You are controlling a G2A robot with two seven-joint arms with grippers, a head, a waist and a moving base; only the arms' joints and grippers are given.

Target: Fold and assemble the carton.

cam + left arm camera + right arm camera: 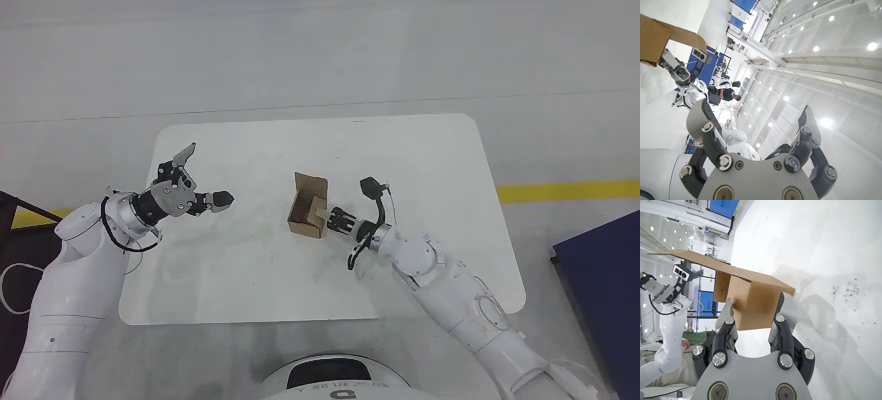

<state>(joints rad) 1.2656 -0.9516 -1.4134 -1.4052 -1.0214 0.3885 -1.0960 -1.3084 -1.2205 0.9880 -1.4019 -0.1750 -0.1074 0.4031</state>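
our right gripper (755, 303) is clamped on the carton (759, 289), one finger on each side of a brown wall. the box sits right at its fingertips on the white table (810, 247), with a flap standing open beyond them. our left gripper (207, 176) hangs with its fingers spread wide and nothing between them. the carton is well apart from it, out past its tips.

No text or number can be read here. The blue panels (723, 209) carry small marks, perhaps print, too tiny to tell.
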